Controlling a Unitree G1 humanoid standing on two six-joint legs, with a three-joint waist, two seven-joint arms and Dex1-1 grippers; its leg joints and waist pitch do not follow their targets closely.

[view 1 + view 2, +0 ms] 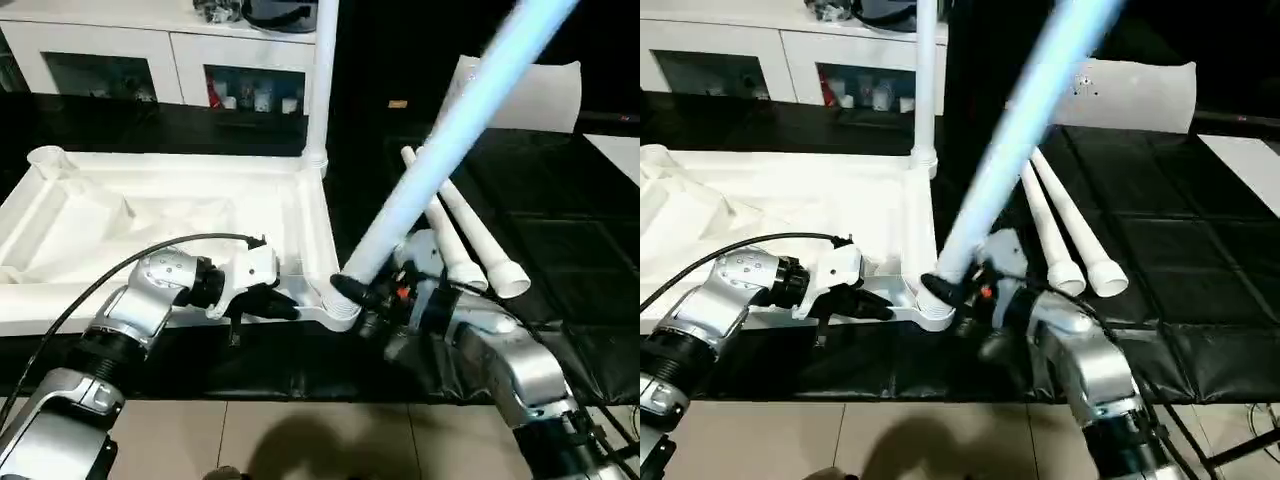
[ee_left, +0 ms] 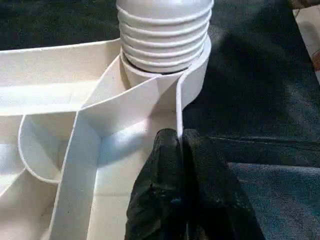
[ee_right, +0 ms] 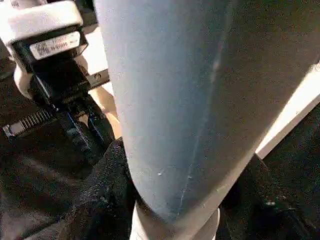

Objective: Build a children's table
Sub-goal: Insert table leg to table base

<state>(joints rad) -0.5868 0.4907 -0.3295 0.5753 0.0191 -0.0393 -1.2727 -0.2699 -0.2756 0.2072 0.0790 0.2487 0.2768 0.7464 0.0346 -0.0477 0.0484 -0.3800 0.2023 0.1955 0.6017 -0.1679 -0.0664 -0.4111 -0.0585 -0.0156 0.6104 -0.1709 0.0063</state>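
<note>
While the table top (image 1: 160,215) lies upside down on the dark-covered work table (image 1: 560,230), one leg (image 1: 322,80) is seen upright in a far corner. Another leg (image 1: 1010,130), tilted, is gripped by right gripper (image 1: 945,290) at near socket; two legs (image 1: 1065,225) left. L wrist view: left gripper (image 2: 180,145) jaws clamped on rim. R wrist view: leg wedged betw. jaws.

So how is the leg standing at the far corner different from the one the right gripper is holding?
The far-corner leg stands upright, seated in its socket with nothing gripping it. The held leg leans steeply away to the robot's right, the right gripper clamped around its lower end at the tabletop's near corner socket; its threaded end sits there, apparently not fully screwed in. Both are long, round white legs.
</note>
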